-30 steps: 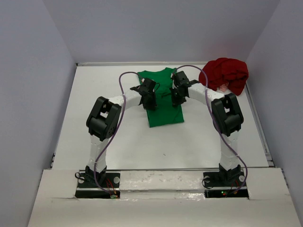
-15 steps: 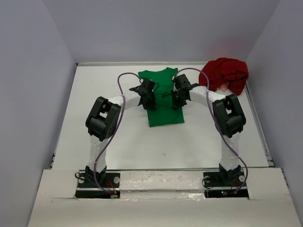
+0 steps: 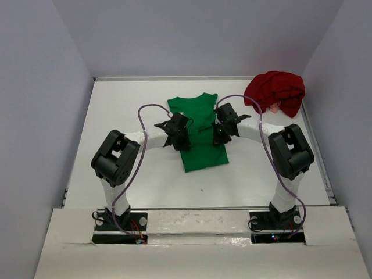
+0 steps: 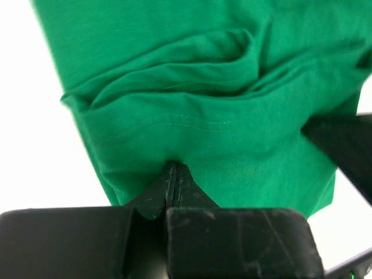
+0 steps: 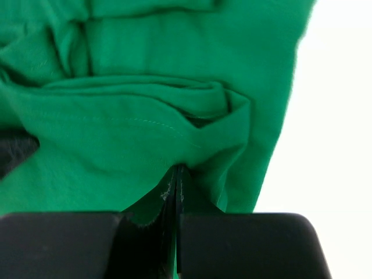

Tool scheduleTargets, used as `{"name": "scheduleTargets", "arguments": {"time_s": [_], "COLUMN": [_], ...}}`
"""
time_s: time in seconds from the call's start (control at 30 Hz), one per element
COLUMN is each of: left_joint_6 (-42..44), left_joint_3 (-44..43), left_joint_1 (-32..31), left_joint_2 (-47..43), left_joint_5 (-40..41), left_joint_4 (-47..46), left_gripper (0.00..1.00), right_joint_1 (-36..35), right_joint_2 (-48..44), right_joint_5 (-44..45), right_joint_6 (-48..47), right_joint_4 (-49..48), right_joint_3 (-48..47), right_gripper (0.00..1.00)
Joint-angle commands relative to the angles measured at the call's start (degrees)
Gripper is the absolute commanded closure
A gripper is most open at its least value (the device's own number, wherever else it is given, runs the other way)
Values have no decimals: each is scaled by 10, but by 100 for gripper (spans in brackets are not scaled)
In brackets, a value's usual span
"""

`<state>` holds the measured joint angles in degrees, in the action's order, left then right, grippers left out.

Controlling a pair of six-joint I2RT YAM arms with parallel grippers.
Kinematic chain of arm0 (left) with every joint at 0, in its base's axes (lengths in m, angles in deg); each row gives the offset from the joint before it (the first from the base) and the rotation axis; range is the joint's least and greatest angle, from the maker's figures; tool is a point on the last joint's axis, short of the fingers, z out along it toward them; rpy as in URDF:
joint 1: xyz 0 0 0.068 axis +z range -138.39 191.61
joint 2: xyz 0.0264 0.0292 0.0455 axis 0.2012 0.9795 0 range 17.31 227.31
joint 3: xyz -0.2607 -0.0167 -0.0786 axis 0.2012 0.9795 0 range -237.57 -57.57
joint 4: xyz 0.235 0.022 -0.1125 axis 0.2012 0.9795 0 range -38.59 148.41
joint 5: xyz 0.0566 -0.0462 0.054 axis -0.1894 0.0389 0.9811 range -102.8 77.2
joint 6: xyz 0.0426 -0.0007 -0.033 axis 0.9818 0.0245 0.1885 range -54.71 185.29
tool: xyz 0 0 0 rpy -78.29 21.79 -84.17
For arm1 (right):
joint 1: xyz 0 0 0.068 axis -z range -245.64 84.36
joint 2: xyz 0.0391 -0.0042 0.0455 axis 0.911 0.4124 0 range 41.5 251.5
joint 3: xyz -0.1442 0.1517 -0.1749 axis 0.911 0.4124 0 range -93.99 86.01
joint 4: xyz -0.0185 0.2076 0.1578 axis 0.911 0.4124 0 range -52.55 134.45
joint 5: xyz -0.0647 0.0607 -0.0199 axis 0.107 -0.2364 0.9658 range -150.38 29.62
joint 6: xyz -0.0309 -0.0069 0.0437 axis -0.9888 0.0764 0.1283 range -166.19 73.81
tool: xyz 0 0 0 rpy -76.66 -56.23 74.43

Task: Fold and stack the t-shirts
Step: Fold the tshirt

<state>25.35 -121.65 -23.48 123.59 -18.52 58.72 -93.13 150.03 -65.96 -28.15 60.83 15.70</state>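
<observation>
I see the green t-shirt point(image 3: 200, 152) folded into a narrow strip in the middle of the worktop point(image 3: 128, 110), with its wider end toward the far side and its near end lying flat. Across its middle the cloth is gathered into soft ridges, and a stitched hem shows. The dark red t-shirt point(image 3: 276, 90) sits well apart, a crumpled heap at the far right corner.

white table point(image 3: 145, 186), pale grey-blue walls point(image 3: 197, 35) on three sides, soft even light
</observation>
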Motion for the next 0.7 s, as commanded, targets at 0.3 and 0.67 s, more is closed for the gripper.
{"name": "scheduleTargets", "arguments": {"time_s": [0.3,0.67], "left_joint_6": [-44,-51], "left_joint_3": [112,136], "left_joint_1": [-58,-64], "left_joint_2": [-79,-112], "left_joint_5": [18,18], "left_joint_4": [61,61], "left_gripper": [100,100], "right_joint_1": [-82,-151], "right_joint_2": [-89,-126], "right_joint_5": [36,46], "right_joint_6": [67,125], "right_joint_4": [18,23], "right_joint_3": [153,186], "right_gripper": [100,100]}}
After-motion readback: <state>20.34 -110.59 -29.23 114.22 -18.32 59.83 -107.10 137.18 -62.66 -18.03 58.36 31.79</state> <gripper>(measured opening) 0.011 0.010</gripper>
